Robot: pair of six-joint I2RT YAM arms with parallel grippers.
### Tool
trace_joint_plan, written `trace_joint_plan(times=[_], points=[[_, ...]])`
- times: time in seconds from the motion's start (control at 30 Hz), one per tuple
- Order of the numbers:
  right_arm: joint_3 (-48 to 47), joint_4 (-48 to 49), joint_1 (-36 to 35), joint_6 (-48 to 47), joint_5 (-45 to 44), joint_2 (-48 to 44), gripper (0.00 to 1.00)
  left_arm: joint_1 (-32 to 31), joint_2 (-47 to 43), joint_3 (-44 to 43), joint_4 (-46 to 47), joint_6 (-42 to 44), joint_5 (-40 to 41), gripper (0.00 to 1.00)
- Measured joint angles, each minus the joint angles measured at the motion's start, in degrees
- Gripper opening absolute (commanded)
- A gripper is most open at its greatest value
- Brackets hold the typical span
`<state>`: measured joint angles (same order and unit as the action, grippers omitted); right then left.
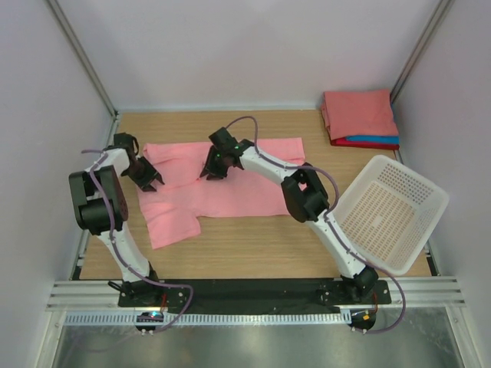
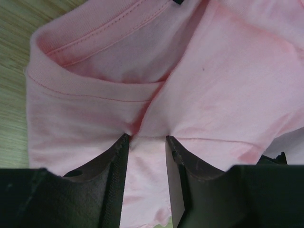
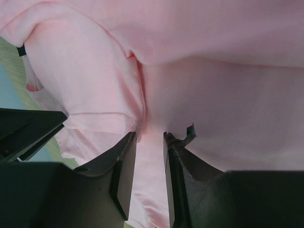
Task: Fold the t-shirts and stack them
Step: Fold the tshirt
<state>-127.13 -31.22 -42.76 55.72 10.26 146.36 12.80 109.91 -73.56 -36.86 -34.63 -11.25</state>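
Observation:
A salmon-pink t-shirt [image 1: 230, 192] lies spread across the wooden table, one sleeve pointing toward the near edge. My left gripper [image 1: 146, 180] is at its left edge, and in the left wrist view the gripper [image 2: 147, 138] is closing on a bunched fold of the t-shirt [image 2: 213, 85] just below the collar. My right gripper [image 1: 211, 170] sits on the shirt's upper middle. The right wrist view shows that gripper [image 3: 149, 135] part open over the same pink cloth [image 3: 213, 95], with creases running into the fingertips. Folded t-shirts [image 1: 359, 115] are stacked at the back right, pink on top of blue and red.
A white mesh basket [image 1: 391, 211] stands tilted at the right edge of the table, next to the right arm. White walls and metal posts close in the back and both sides. Bare wood shows along the near edge.

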Motion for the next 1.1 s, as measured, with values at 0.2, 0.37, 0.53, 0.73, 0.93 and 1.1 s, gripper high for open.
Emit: trace_joint_plan(times=[0.2, 0.37, 0.53, 0.73, 0.93, 1.1], points=[[-0.5, 1.0, -1.1, 0.6, 0.0, 0.2, 0.37, 0.0, 0.5, 0.0, 0.5, 0.3, -0.6, 0.03], [-1.7, 2.0, -1.2, 1.6, 0.2, 1.4, 0.37, 0.0, 0.5, 0.0, 0.2, 0.5, -0.8, 0.00], [-2.1, 3.0, -1.0, 2.7, 0.6, 2.3, 0.37, -0.3, 0.5, -0.9, -1.6, 0.9, -0.5, 0.25], [-2.2, 3.7, -1.0, 3.7, 1.1, 2.3, 0.37, -0.6, 0.5, -1.6, -3.8, 0.9, 0.7, 0.36], [-2.2, 4.5, -1.0, 4.4, 1.5, 2.3, 0.36, -0.7, 0.5, -2.7, -4.7, 1.0, 0.7, 0.31], [-2.2, 4.9, -1.1, 4.5, 1.7, 2.4, 0.28, -0.7, 0.5, -3.4, -4.7, 1.0, 0.8, 0.18]])
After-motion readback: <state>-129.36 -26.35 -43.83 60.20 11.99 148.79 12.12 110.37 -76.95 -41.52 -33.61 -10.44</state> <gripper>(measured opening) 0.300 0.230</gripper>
